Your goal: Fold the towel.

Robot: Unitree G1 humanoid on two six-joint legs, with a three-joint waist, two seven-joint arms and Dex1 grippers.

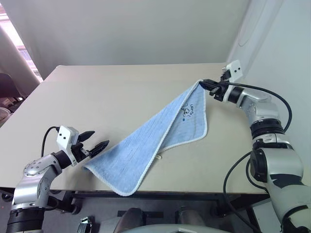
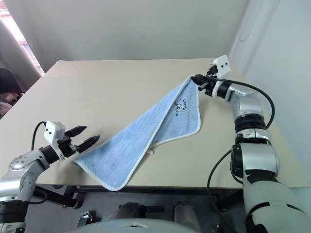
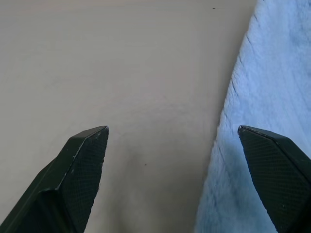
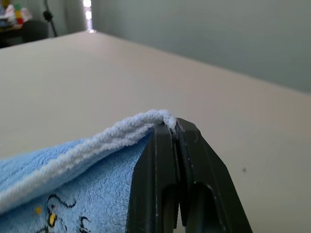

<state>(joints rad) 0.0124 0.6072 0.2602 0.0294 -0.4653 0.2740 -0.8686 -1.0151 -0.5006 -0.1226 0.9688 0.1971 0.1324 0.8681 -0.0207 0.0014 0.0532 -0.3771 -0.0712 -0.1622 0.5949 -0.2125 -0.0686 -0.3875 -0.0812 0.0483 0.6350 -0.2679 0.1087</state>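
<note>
Left gripper (image 1: 92, 142) gapes beside towel (image 1: 150, 141); right gripper (image 1: 206, 85) pinches far corner, raised. Best: carry corner across, edges aligned.

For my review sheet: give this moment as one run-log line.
towel: far corner lifted, near end on table | right hand: shut on towel corner | left hand: open beside near edge | fold: not done

Head cameras overlook the table (image 1: 121, 92); wrist cameras sit close above it.
</note>
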